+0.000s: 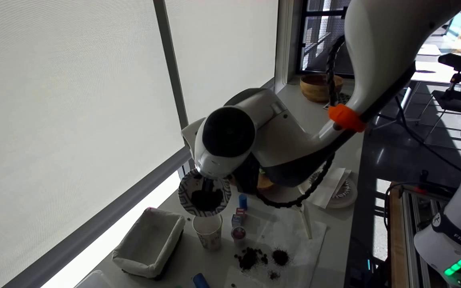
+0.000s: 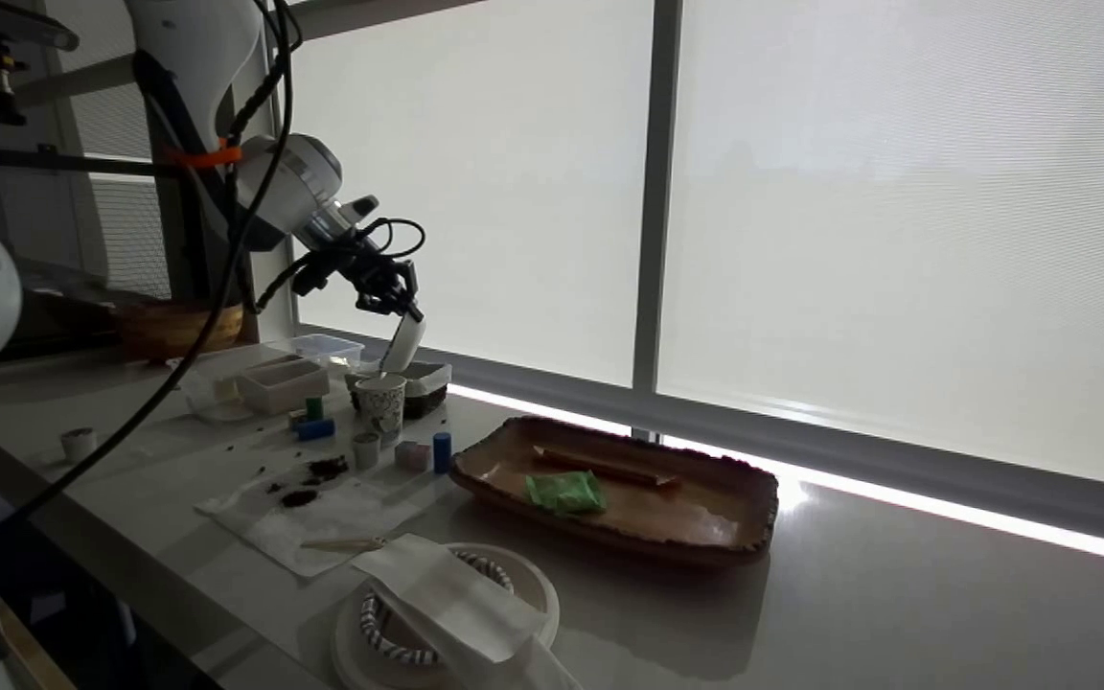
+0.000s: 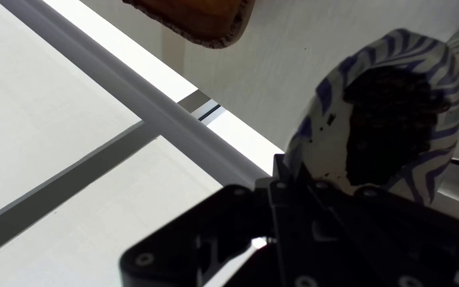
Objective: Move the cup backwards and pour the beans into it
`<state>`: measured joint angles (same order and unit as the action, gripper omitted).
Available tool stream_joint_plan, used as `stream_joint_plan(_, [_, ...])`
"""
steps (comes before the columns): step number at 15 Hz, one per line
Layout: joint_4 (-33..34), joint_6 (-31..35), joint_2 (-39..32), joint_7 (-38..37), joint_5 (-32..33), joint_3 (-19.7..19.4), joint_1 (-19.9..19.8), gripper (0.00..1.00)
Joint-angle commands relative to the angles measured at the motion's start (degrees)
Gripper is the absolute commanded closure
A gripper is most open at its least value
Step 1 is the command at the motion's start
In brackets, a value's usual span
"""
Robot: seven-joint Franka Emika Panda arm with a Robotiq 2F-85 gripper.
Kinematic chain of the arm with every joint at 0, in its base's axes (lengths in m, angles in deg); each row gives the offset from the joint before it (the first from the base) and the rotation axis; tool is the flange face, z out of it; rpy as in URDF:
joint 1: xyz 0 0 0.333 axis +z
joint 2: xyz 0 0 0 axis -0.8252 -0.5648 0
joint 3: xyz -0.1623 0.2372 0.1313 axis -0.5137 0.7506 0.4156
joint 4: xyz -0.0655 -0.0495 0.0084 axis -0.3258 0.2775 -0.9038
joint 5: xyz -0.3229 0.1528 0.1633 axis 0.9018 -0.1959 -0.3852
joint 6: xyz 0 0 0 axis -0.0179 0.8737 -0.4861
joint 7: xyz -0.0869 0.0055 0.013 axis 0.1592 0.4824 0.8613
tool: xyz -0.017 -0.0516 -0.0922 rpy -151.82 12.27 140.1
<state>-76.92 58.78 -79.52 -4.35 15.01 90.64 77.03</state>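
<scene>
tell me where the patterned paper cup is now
In an exterior view, the patterned paper cup stands at lower middle, just below the tilted bowl, with the lined basket to its left and a small cup to its right.

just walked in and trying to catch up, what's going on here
A robot gripper is shut on the edge of a patterned paper bowl, holding it steeply tilted over an upright paper cup on the counter. A dark heap of beans lies in the bowl, so this looks like a pour into the cup; whether any have dropped in can't be seen. Small dark heaps lie on a white sheet nearby.
</scene>
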Motion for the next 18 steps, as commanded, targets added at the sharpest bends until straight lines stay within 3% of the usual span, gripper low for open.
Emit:
stream_joint_plan(1, [0.0,-1.9,0.3,-3.4,3.5,1.5,-0.7,0.99])
stream_joint_plan(8, [2.0,-7.4,-1.1,-3.6,5.7,3.4,-0.2,0.99])
stream_joint_plan(18, [3.2,-9.5,-2.2,-3.6,6.4,4.9,-0.1,0.99])
